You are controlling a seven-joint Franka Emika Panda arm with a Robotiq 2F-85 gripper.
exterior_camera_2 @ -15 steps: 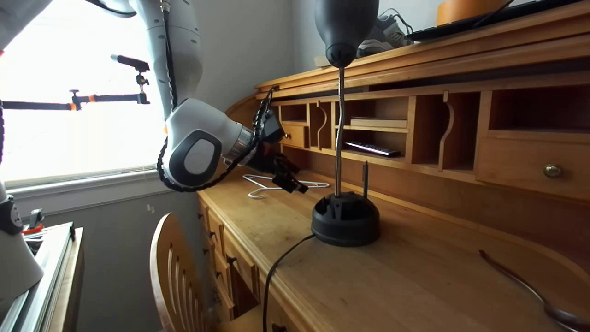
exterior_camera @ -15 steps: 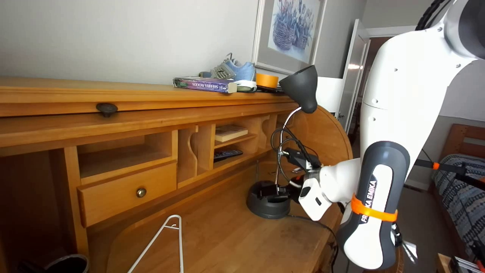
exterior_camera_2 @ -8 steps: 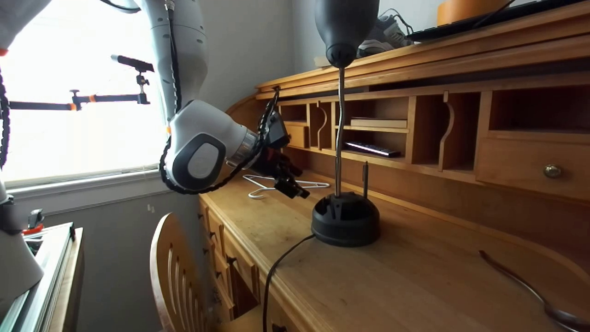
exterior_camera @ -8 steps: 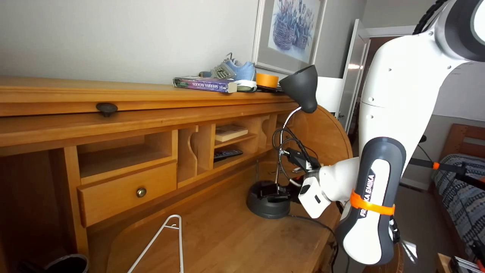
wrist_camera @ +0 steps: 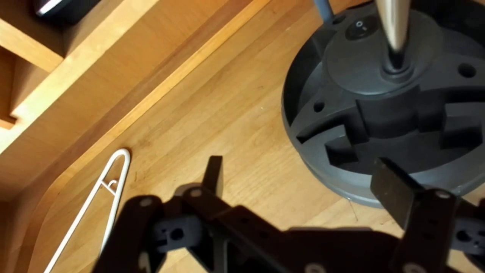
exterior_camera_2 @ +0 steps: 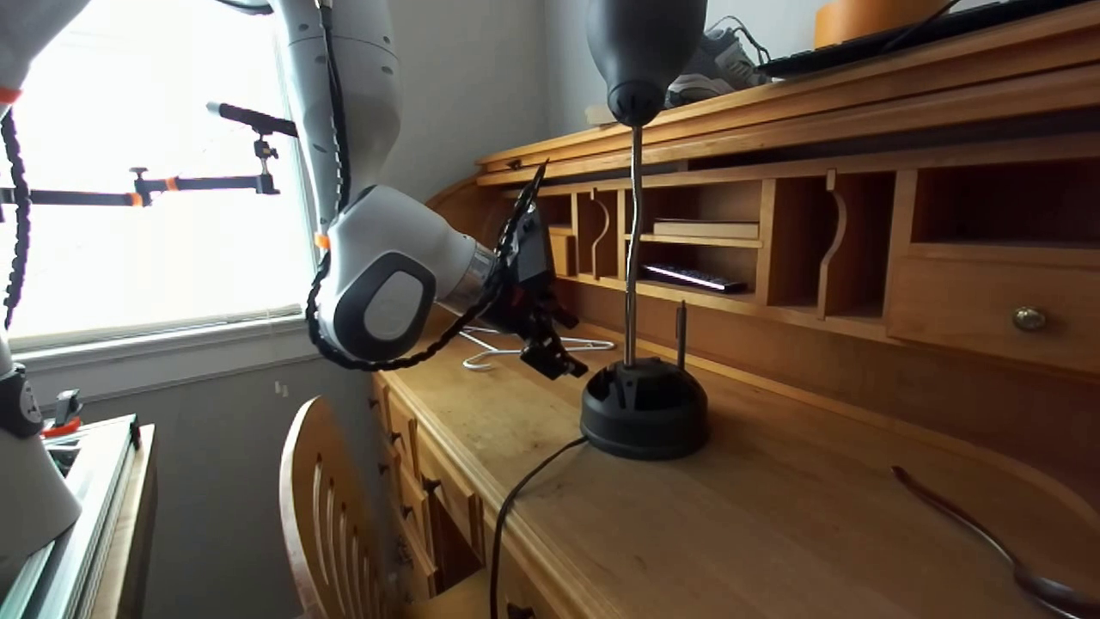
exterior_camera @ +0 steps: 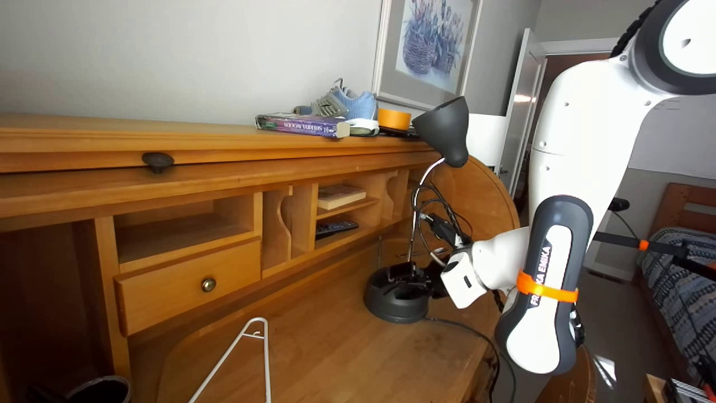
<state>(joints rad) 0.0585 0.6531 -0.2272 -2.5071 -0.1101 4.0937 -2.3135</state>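
My gripper (wrist_camera: 304,177) is open in the wrist view, its fingers wide apart with nothing between them. It is nearest a black desk lamp with a round base (wrist_camera: 363,182); one finger (wrist_camera: 394,189) overlaps the base's rim in that view, and I cannot tell whether it touches. In an exterior view the gripper (exterior_camera_2: 574,346) hangs tilted downward beside the lamp base (exterior_camera_2: 644,421), above the desk. The lamp base also shows in an exterior view (exterior_camera: 394,305), with the gripper partly hidden behind it and the wrist. A white hanger (wrist_camera: 88,203) lies flat on the desk.
The wooden desk (exterior_camera_2: 773,499) has cubbies holding a book (exterior_camera: 340,196) and a remote (exterior_camera: 335,226). The lamp's head (exterior_camera: 444,131) stands high on a thin neck. Its cord (exterior_camera_2: 516,494) runs over the front edge. A spoon-like thing (exterior_camera_2: 971,523) lies on the desk. A chair (exterior_camera_2: 331,516) stands in front.
The arm and gripper have moved a little toward the lamp and slightly lower, and the wrist has tilted. The lamp, hanger and other things have not moved.
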